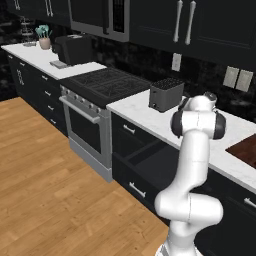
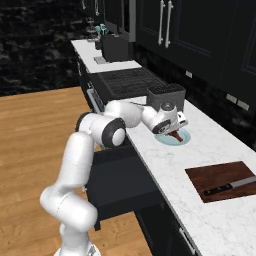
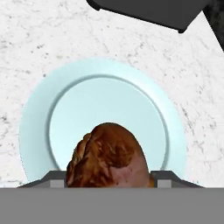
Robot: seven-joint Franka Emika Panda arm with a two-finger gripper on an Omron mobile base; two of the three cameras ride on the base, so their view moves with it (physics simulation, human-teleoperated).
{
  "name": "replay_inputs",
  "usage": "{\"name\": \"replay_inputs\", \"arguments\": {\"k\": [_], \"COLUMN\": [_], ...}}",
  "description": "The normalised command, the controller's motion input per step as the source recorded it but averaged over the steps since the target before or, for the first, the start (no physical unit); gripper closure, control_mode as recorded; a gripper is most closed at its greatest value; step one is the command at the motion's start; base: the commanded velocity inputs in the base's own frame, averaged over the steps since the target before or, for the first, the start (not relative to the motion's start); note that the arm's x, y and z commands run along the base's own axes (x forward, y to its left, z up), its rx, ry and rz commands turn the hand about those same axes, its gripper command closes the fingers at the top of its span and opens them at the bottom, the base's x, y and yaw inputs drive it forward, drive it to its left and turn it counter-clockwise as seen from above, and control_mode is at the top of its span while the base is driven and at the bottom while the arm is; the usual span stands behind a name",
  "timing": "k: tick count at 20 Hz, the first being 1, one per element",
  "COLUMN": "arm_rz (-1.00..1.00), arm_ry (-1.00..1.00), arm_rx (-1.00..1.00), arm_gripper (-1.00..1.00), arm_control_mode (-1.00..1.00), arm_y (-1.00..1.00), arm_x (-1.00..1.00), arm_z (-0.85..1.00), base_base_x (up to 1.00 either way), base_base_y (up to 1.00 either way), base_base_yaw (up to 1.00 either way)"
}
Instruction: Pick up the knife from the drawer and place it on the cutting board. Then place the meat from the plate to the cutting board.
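The pale blue plate lies on the white counter next to the toaster. My gripper is directly over it, its fingers pressed against both sides of the reddish-brown meat. In the right base view the gripper holds the meat just above the plate. The knife lies on the dark wooden cutting board, to the right along the counter. The black drawer stands pulled out below the counter, also seen as the open drawer.
The toaster stands at the counter's back, close behind the plate. A stove sits to the left, with an oven below. Black wall cabinets hang overhead. A corner of the cutting board shows at the right edge.
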Motion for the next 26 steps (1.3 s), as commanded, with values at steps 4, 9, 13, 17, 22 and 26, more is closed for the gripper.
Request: {"name": "replay_inputs", "arguments": {"k": [4,9,13,17,22,26], "arm_rz": [-0.17,-0.15,-0.12,-0.12,-0.12,-0.14], "arm_ry": [0.07,0.03,0.0,0.0,0.0,0.0], "arm_rx": [-0.04,0.0,0.0,0.0,0.04,0.11], "arm_gripper": [1.0,1.0,1.0,1.0,1.0,1.0], "arm_control_mode": [-1.0,-1.0,-1.0,-1.0,-1.0,-1.0], "arm_y": [-0.07,-0.11,-0.31,-0.49,-0.53,-0.5], "arm_x": [-0.48,-0.58,-0.75,-0.59,-0.61,-0.45], "arm_z": [1.0,0.79,0.27,0.29,0.0,0.0], "base_base_x": [0.0,0.0,0.0,0.0,0.0,0.0], "base_base_y": [0.0,0.0,0.0,0.0,0.0,0.0], "base_base_yaw": [0.0,0.0,0.0,0.0,0.0,0.0]}}
